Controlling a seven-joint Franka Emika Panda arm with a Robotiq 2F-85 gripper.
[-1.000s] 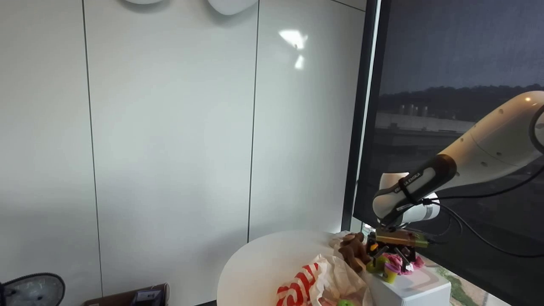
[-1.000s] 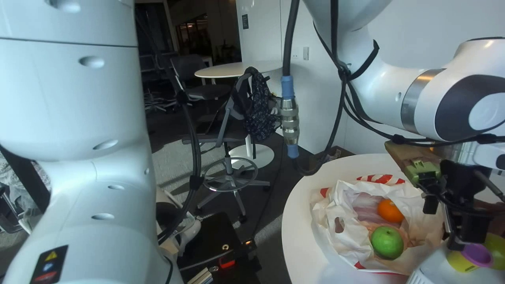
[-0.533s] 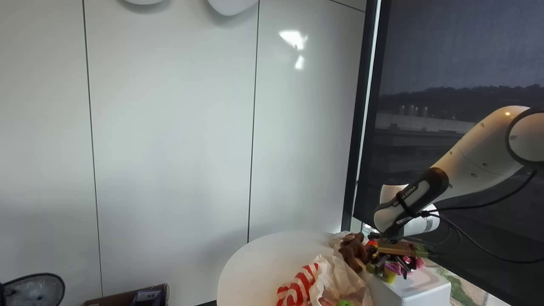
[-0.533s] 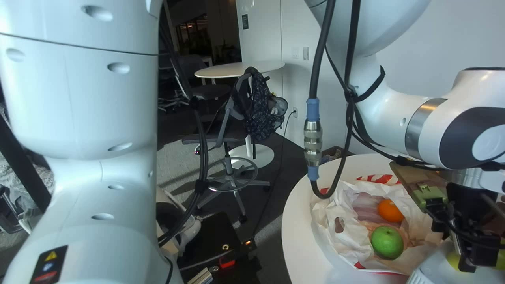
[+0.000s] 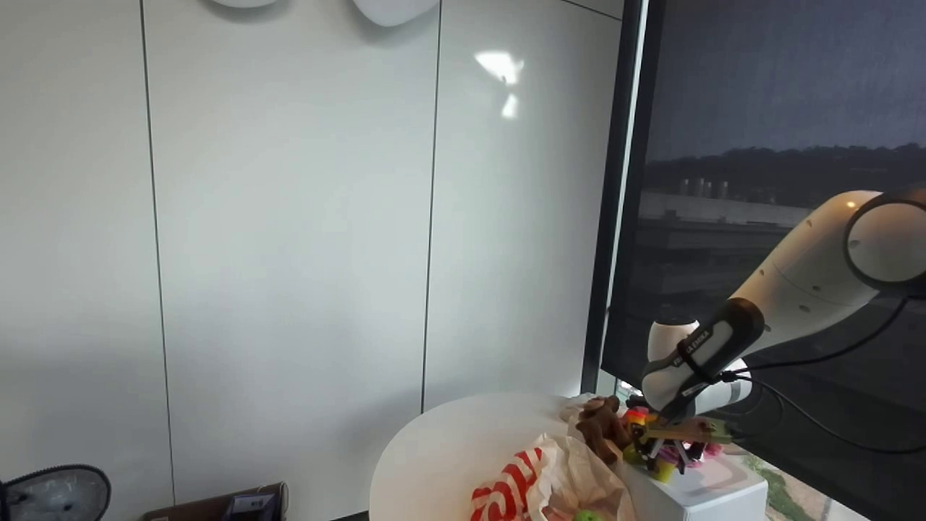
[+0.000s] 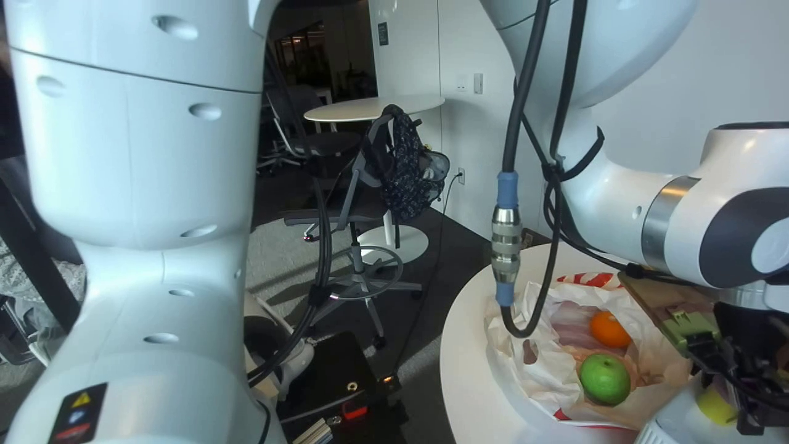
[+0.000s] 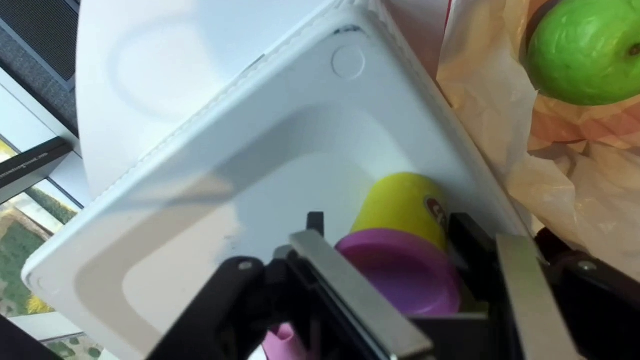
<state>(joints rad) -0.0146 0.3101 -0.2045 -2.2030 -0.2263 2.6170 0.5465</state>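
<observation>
My gripper [image 7: 389, 227] is open, pointing down over a yellow tub [image 7: 402, 202] with a purple lid [image 7: 400, 272] in the wrist view. One fingertip is on each side of the tub. The right-hand finger is close to the tub's side; I cannot tell if it touches. A gap shows on the left-hand side. The tub stands on a white box [image 7: 295, 195], near its edge. In an exterior view the gripper [image 5: 669, 457] partly covers the tub [image 5: 663, 473]. The tub also shows low at the right in an exterior view [image 6: 715, 407].
A white bag [image 6: 533, 320] with a green fruit [image 6: 605, 379] and an orange [image 6: 610, 329] lies beside the box on the round table [image 6: 462, 345]. A brown plush toy [image 5: 602, 428], a red-orange item [image 5: 636, 414] and pink items [image 7: 284, 344] are close to the gripper.
The arm has come down, and the gripper has lowered around the yellow tub. In an exterior view the arm and its cable also shifted right. The tub and bag have not moved.
</observation>
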